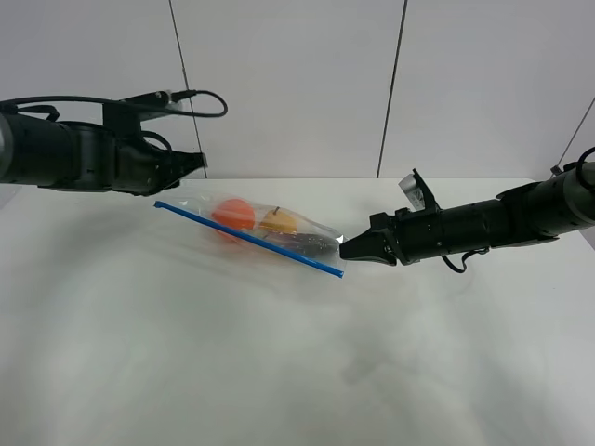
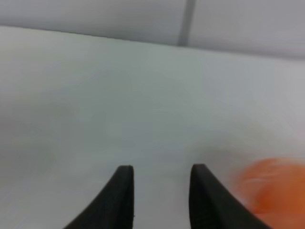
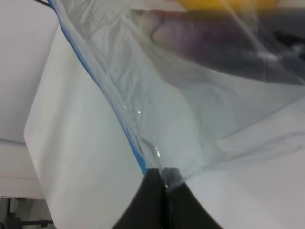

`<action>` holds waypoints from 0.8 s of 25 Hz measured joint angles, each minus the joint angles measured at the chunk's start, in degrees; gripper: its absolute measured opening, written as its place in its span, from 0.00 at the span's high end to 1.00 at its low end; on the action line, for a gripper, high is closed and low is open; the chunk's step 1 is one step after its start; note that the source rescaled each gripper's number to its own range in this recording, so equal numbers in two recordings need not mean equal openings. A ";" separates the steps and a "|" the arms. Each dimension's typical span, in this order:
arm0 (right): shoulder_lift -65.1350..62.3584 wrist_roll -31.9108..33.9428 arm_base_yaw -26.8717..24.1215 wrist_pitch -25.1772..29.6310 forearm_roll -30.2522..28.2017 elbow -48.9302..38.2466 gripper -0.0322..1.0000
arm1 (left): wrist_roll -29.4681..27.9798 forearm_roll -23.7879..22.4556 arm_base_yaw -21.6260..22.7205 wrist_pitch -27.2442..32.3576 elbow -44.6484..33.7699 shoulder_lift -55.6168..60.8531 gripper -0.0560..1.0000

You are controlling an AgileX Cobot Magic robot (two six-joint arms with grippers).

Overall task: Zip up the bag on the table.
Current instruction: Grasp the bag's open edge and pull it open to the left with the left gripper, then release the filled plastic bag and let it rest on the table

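The clear bag [image 1: 265, 232] lies on the white table [image 1: 279, 372], its blue zipper strip [image 1: 246, 237] running from far left to near right. Inside it are an orange ball [image 1: 232, 215], a yellow item [image 1: 279, 221] and a dark purple item [image 1: 311, 243]. My right gripper [image 1: 346, 251] is shut on the bag's right corner by the zipper end; the right wrist view shows its closed tips [image 3: 164, 174] pinching the plastic [image 3: 190, 119]. My left gripper [image 1: 197, 163] is open and empty just behind the bag's left end; in the left wrist view [image 2: 162, 174] the orange ball [image 2: 271, 188] is a blur beside it.
A grey panelled wall [image 1: 297, 84] rises behind the table's far edge. The table's rounded edge [image 3: 35, 143] shows in the right wrist view. White tabletop stretches in front of the bag.
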State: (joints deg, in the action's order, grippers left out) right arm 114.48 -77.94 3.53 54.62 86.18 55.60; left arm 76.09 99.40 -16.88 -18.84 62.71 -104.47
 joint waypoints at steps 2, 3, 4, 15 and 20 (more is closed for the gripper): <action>0.00 -0.05 0.00 -0.20 -0.19 0.00 0.97 | -7.45 0.00 0.00 7.25 0.00 0.19 0.54; 0.00 -0.05 0.00 -0.31 -0.28 0.00 0.97 | -11.48 0.00 0.00 11.00 0.00 0.19 0.54; 0.00 -0.05 0.00 -0.32 -0.44 0.00 0.97 | -15.41 0.06 0.00 14.06 0.00 0.19 0.54; 0.00 -0.05 0.00 -0.70 -2.29 0.00 0.97 | -52.63 0.01 6.52 59.85 0.00 0.19 0.54; 0.00 -0.05 0.00 -0.82 -2.52 0.00 0.97 | -44.37 -0.04 11.50 82.01 0.00 0.19 0.54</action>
State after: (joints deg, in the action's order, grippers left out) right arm 114.48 -77.99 3.53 53.80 83.66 55.60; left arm 31.72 99.35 -5.38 63.17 62.71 -104.28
